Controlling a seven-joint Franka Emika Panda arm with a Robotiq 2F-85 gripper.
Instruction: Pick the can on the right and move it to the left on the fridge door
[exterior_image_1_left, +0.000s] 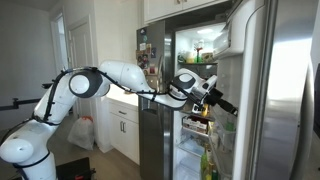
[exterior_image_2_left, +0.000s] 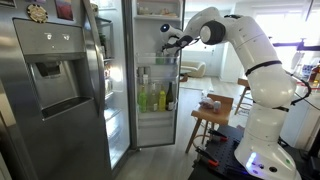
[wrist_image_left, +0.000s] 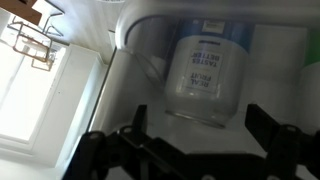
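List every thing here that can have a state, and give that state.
fridge door: open.
can: standing in the clear bin, not gripped.
gripper: open, one finger on each side of the can, no contact visible.
fridge interior: lit.

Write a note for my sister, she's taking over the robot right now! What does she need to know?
End effector: open, with its fingers spread in front of the can and nothing gripped.
Can: standing upright in a clear bin on the fridge door, not yet moved. The wrist view shows only part of another container beside this can, so I can't confirm it is the right-hand one.
Done: the approach only.
Left: close on the can, lift it out of the bin, set it down further left on the door, then let go.
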